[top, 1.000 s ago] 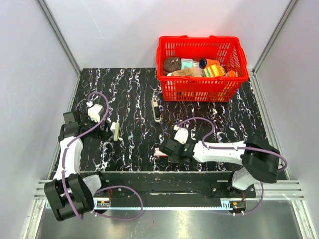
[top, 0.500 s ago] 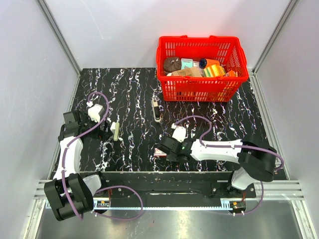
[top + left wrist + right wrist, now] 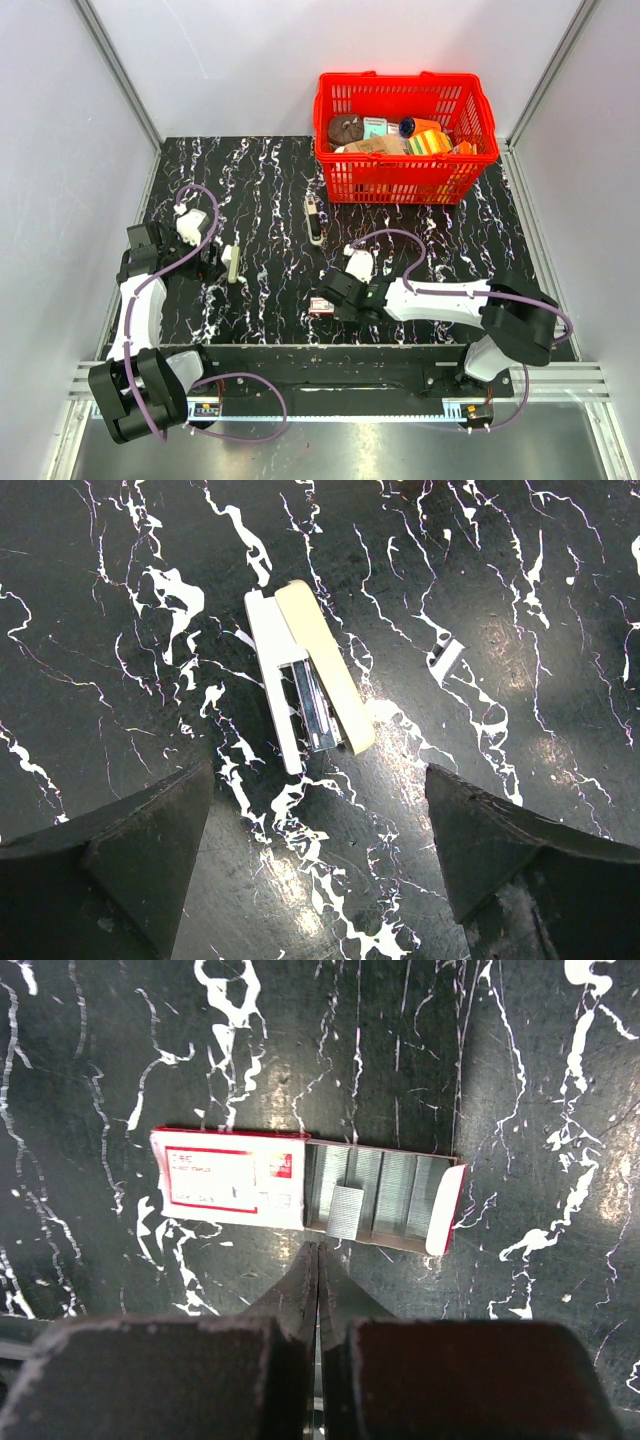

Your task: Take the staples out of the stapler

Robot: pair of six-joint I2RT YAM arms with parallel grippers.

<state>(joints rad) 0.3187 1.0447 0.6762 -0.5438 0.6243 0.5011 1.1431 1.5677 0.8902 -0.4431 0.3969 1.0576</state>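
Left wrist: stapler lies ahead of the spread left fingers, cream half beside white half, metal channel showing; right wrist: right fingers pressed together near a box.

No wording is legible anywhere: the red-and-white label on the staple box and the packets in the basket show only blurred print.
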